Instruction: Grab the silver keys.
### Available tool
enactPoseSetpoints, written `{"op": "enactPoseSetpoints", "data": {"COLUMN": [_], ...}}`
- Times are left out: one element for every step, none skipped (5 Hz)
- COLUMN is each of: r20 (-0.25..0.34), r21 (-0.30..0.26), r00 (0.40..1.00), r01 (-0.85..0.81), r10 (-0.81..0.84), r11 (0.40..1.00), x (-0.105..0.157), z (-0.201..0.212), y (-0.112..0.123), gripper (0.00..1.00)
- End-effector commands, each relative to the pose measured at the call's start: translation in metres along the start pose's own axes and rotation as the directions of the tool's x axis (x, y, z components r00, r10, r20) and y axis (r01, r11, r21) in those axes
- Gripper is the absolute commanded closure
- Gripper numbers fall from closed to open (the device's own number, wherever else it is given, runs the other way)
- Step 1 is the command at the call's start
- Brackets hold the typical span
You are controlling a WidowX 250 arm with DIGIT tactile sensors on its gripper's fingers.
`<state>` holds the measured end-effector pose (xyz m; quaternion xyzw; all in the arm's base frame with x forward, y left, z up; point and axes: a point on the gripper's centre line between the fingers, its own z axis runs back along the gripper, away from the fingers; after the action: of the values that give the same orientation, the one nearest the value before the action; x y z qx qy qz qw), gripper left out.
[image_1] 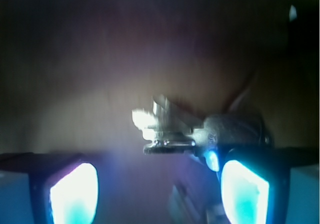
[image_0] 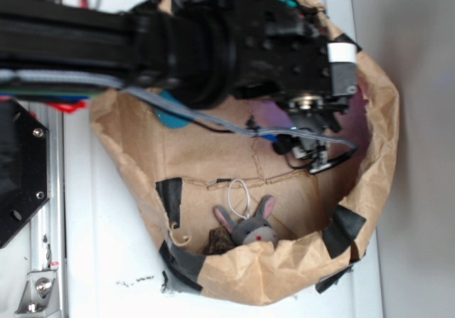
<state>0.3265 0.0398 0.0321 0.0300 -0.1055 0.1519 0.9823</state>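
While the arm hangs over the bag: the gripper point(image_0: 320, 158) is low inside the brown paper bag point(image_0: 377, 119), near its right wall.
Keys: the keys point(image_1: 172, 129) lie on the bag floor just ahead of the fingertips point(image_1: 75, 194), between them and nearer the right one (blurred, glinting under the wrist light). From outside they are hidden by the arm.
Jaws: spread wide, both glowing pads apart at the bottom of the wrist view, with nothing between them.
Other things: a grey toy rabbit point(image_0: 254, 227) sits at the near edge of the bag, well apart from the gripper; a blue object point(image_0: 170, 117) peeks out under the arm.
Progress: the approach looks nearly done; the grasp itself is not yet made.
Left to do: probably a short move forward and down to bracket the bunch, then closing and lifting.
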Motion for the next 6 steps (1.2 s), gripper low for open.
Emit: {"op": "enactPoseSetpoints", "data": {"r20": [0.061, 0.049, 0.069, 0.064, 0.061, 0.059], "r21": [-0.027, -0.033, -0.016, -0.011, -0.012, -0.021], "r00": [0.998, 0.999, 0.998, 0.998, 0.998, 0.998], "r01": [-0.030, -0.020, -0.002, 0.006, 0.022, 0.029], "r10": [0.032, 0.022, 0.003, -0.005, -0.021, -0.028], "r11": [0.999, 0.999, 1.000, 1.000, 1.000, 0.999], "x": [0.012, 0.010, 0.007, 0.004, -0.009, -0.014], "z": [0.012, 0.011, 0.012, 0.017, 0.032, 0.041], "y": [0.005, 0.005, 0.004, 0.007, 0.011, 0.015], "gripper": [1.00, 1.00, 1.00, 1.00, 1.00, 1.00]}}
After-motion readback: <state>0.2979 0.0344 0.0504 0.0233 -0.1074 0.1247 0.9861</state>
